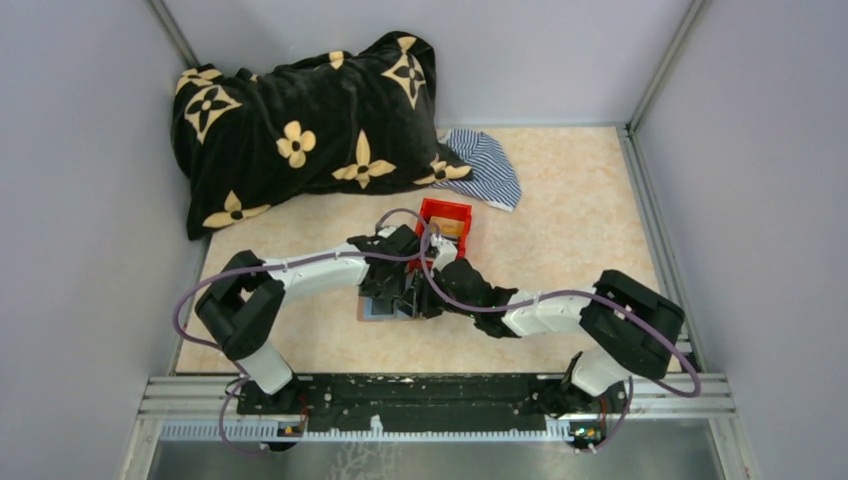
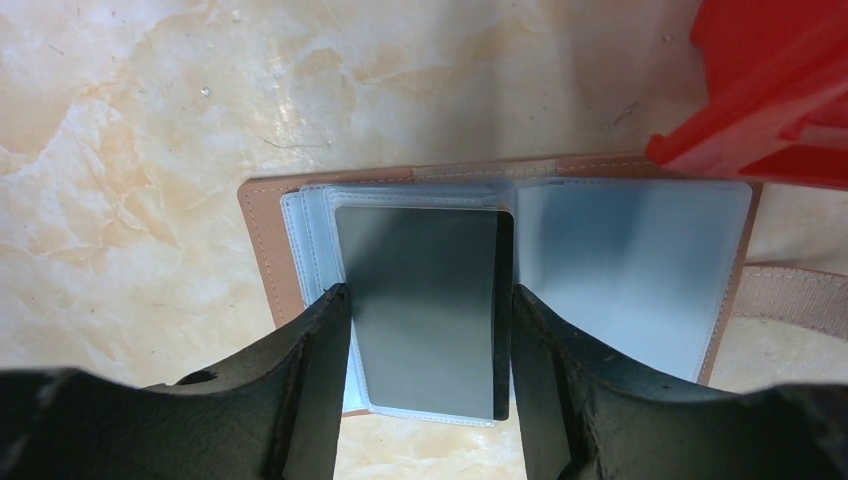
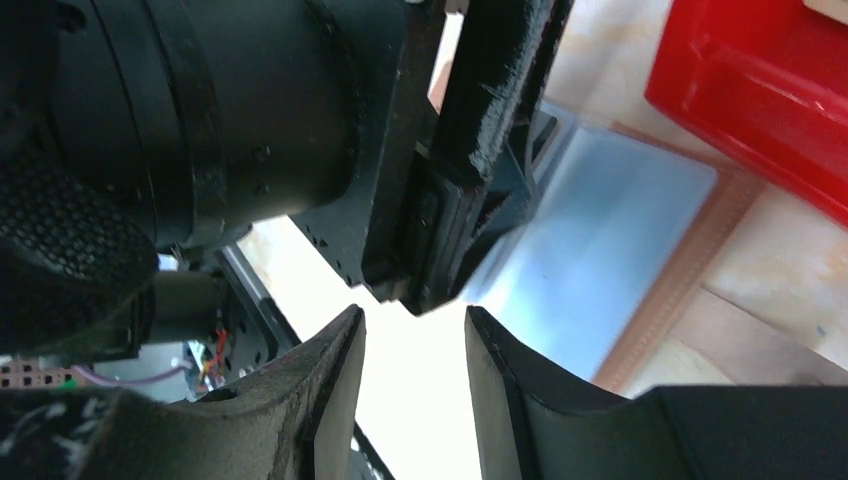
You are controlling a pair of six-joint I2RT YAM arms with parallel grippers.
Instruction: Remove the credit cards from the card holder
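top external view: the left arm and the right arm are seen reaching inward from the near edge and meeting over the middle of the marbled worktop. the card holder is found lying open and flat beneath their ends, largely covered by them. a red bin is noted just behind the arms, a black blanket with cream flower motifs is heaped at the far left, and a striped cloth lies beside it. left wrist view: the card holder is seen spread open on the worktop, brown border outward, with clear pocket sleeves inside. a dark grey credit card is observed in the left-hand stack of sleeves. the left gripper is set astride this card, narrowed to its width, with one finger against each long edge. a corner of the red bin is seen at the upper right, overlapping the holder's far corner. right wrist view: the right gripper is seen partly open, with nothing between its fingers. the body of the left arm fills the upper left. the holder's blue-grey panel and brown edge are seen beyond, with the red bin behind.
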